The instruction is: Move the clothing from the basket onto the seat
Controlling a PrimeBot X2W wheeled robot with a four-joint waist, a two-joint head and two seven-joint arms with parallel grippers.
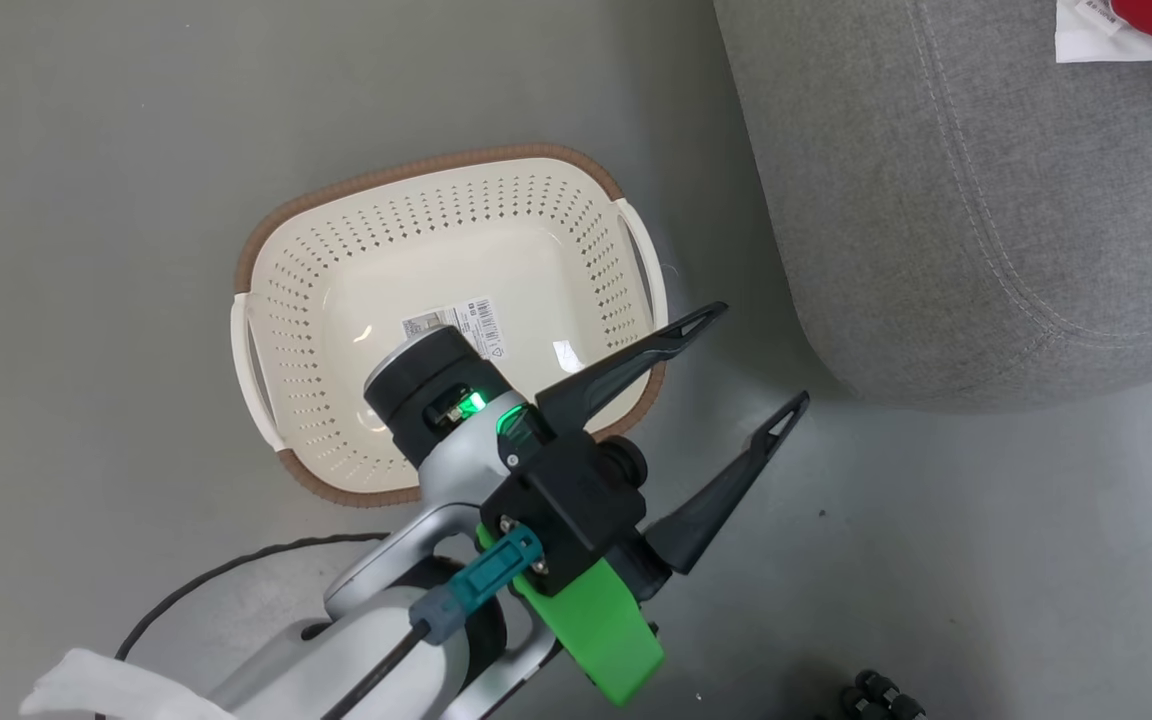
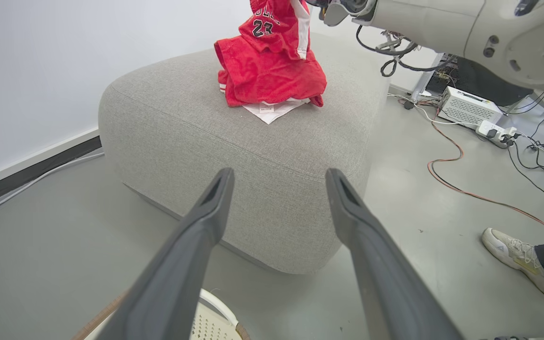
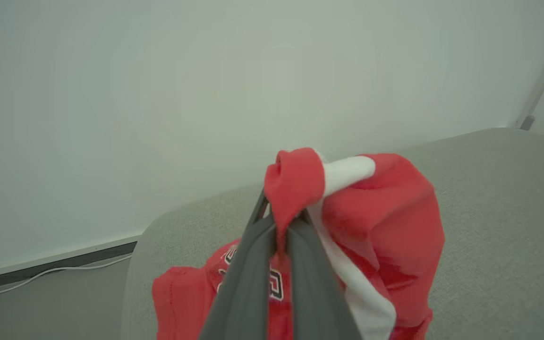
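Clothing [image 2: 272, 71] lay on the seat [image 2: 182, 123], pinched by the right end effector [image 3: 281, 219]. Left end effector [image 1: 754, 360] stood open near the basket [image 1: 336, 260].

The grey seat [image 1: 936, 200] sits broad and round-cornered. On top of it the red clothing [image 2: 272, 71] is heaped (number 23 showing, a white panel under it), its upper fold raised and pinched in the right gripper [image 3: 281, 222]. Just beside the seat, on the floor, the cream basket [image 1: 436, 165] stands upright, brown-rimmed, a label sticker on its bare bottom.
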